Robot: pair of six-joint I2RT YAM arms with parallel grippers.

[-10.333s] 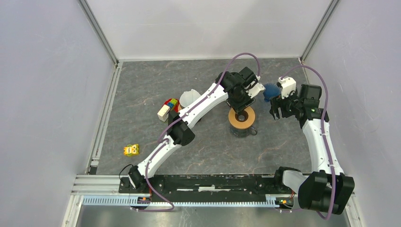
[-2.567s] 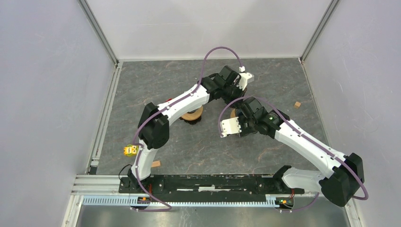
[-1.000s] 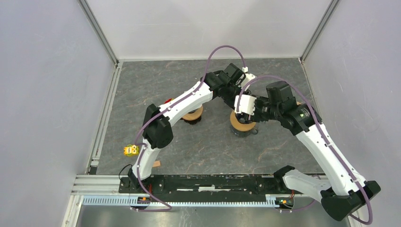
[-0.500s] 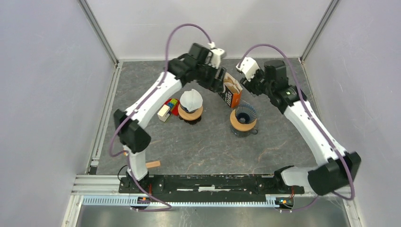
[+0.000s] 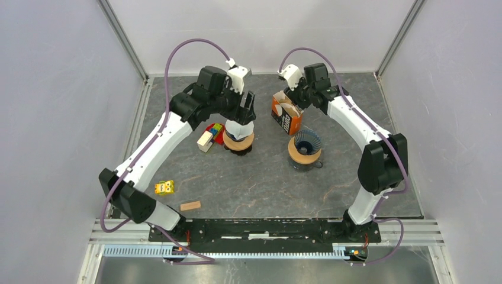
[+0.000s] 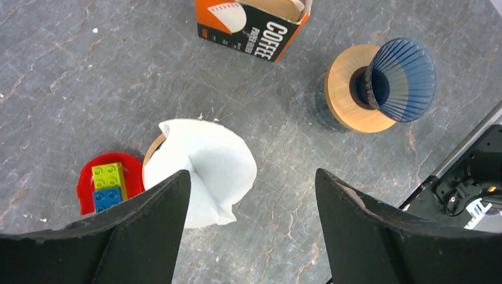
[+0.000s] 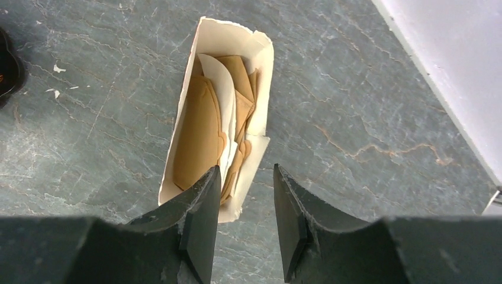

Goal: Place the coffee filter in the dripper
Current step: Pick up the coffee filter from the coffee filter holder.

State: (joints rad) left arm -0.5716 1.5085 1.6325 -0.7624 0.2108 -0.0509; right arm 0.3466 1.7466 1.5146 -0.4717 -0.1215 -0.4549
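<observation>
So the left gripper (image 6: 251, 177) hung right over the white paper filter (image 6: 204, 168), fingers spread wide with nothing between them. The filter sat puffed open on a wood-collared stand (image 5: 238, 142), a bit left of centre in the top view, just beside a red plate (image 6: 89, 180) with lego bricks (image 6: 108, 182) on it. The blue dripper (image 5: 307, 142) stood right of centre on its own wooden collar, well apart from the filter, ribbed inside in plain view. Up top, the right gripper (image 7: 245, 171) hovered over the open end of the orange filter box (image 5: 284, 115), jaws partly apart and gripping nothing, brown filters (image 7: 201, 130) stacked inside. A yellow toy (image 5: 164, 187) and a wooden block (image 5: 190, 205) lay lower left.
</observation>
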